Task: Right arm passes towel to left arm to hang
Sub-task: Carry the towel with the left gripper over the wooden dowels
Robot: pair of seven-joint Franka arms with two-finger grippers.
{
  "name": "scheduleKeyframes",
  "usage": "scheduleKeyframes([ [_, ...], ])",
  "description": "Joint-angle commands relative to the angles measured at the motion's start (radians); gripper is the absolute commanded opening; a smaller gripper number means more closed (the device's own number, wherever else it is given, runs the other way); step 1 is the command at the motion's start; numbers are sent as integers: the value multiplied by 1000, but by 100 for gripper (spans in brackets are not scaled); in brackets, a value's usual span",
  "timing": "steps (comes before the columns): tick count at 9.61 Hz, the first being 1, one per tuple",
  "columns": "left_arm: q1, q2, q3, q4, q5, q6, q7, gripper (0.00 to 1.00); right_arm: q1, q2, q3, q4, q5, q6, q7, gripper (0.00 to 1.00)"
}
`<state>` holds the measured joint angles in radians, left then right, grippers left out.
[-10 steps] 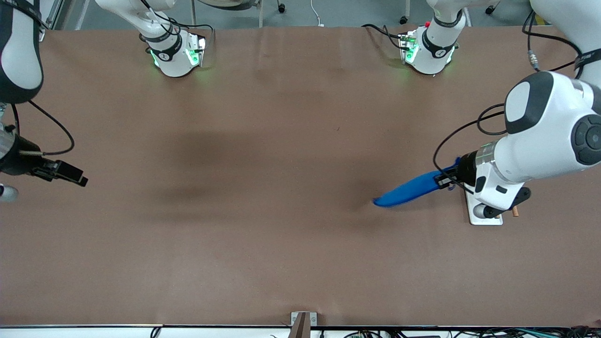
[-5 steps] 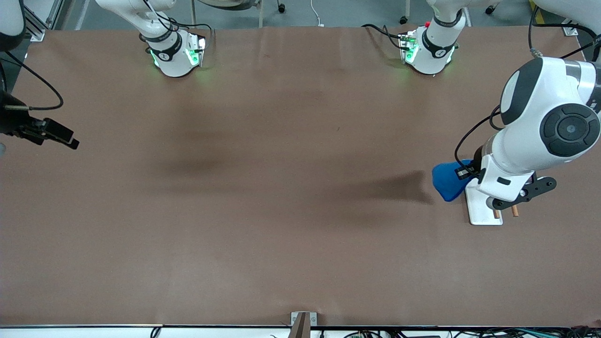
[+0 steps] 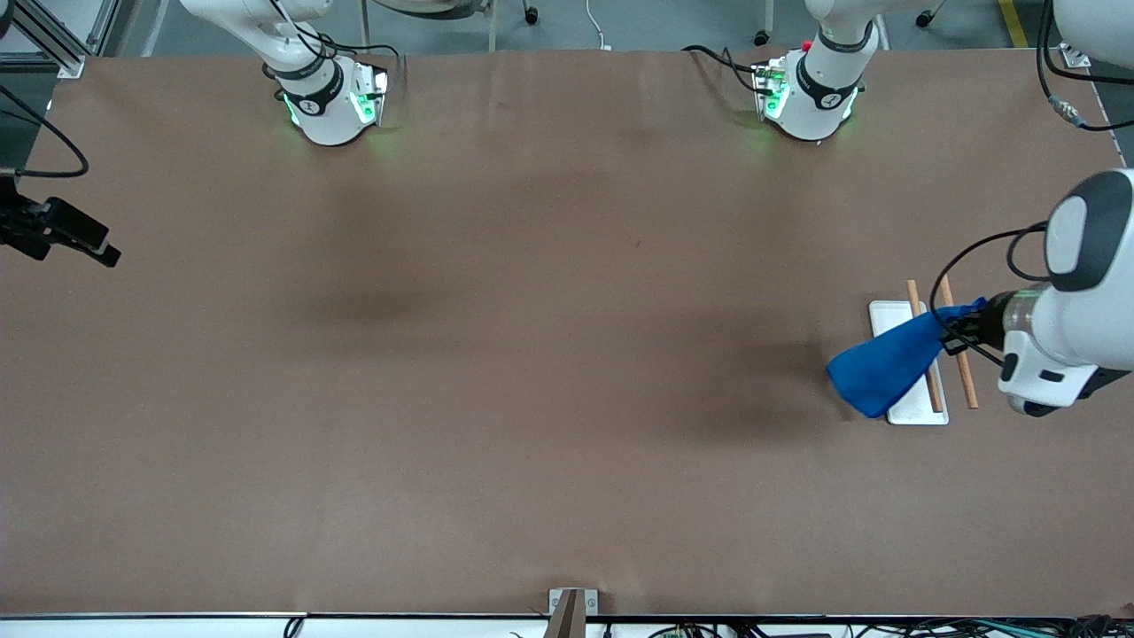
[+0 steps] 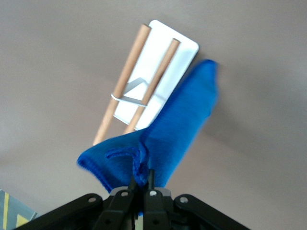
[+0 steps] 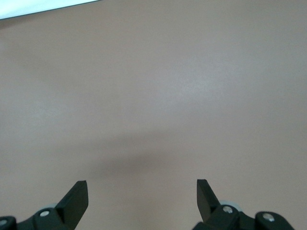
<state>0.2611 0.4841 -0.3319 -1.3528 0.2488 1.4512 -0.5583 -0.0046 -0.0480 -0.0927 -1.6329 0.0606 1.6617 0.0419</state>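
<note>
Left tool (image 4: 141, 184) is clamped tight on a bunched corner of the towel (image 3: 886, 368), up in the air over the rack (image 3: 908, 412) at the left arm's end of the counter (image 3: 532, 354). From the pinch the towel trails off toward about 8 o'clock in the front view, so its long axis crosses the two wooden rods (image 3: 961, 368), which run 12 to 6. My guess is the next move depends on getting the cloth over those rods.

Right tool (image 5: 142, 199) is spread wide with nothing in it, parked over the counter's right-arm edge, waiting, well apart from everything.

The left wrist view shows the grip itself and a wire bracket (image 4: 129, 93) joining the rods; the front view doesn't. Right wrist view shows just bare counter.
</note>
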Motion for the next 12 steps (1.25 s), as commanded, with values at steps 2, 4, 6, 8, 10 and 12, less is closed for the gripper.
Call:
scheduleKeyframes([
  [2, 37, 44, -7, -5, 108, 2, 127, 2, -15, 22, 15, 39, -11, -60, -25, 100],
  [4, 37, 42, -7, 0, 171, 6, 248, 2, -18, 20, 15, 22, -11, -63, -63, 100],
  [6, 40, 42, -7, 7, 214, 12, 351, 2, -21, 19, 15, 12, -11, -65, -63, 100],
  [8, 78, 51, -6, 9, 224, 47, 463, 1, -21, 19, 15, 11, -11, -65, -65, 100],
  [10, 98, 62, -6, 9, 234, 67, 512, 1, -23, 19, 15, 11, -11, -65, -65, 100],
  [12, 118, 79, -6, 9, 234, 96, 546, 1, -21, 19, 15, 11, -11, -65, -65, 100],
])
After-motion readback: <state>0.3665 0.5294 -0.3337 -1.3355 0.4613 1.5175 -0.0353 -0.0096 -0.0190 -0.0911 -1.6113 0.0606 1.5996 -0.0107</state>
